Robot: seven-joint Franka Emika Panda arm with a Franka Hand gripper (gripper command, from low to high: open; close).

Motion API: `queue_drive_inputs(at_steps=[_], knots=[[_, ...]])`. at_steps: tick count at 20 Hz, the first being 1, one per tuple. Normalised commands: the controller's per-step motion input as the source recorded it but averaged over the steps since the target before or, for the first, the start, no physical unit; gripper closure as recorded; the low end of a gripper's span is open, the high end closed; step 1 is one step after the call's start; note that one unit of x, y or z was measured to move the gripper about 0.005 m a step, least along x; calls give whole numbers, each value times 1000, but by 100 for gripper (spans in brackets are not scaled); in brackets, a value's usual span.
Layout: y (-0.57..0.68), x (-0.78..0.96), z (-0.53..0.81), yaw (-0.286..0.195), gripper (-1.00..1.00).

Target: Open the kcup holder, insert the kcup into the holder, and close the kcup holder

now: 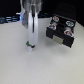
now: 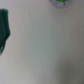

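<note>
Kcup, the small white cylindrical cup with a green top, stands on the pale counter directly under the robot's white arm; the blur makes it hard to tell whether the jaws touch it or only hang just above it, and I cannot tell how far they are parted or whether they grip anything. In the wrist view only a sliver of the cup's green-and-white rim shows, cut off by the picture's edge, and no fingertips can be made out there.

To the exterior view's right, well apart from the cup, sits the black box-shaped kcup holder with round pod slots on its upper face and a pale rectangular patch in the middle of the front. Whether its drawer is pulled out is too blurred to say. Open counter lies between cup and holder.

A dark green shape appears at one edge of the wrist view, cropped and unidentifiable; the exterior view shows no clear match. Dark background clutter behind the counter is indistinct.
</note>
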Motion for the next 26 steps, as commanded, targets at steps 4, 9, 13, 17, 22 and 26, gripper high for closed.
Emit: queue_drive_inputs(at_steps=[4,9,13,17,22,26], knots=[[-275,-125,-416,-213,-100],[-106,12,-282,-199,-100],[0,-18,-54,-37,-100],[130,-375,7,0,-100],[19,-539,21,-7,-100],[-4,-137,-72,-45,-100]])
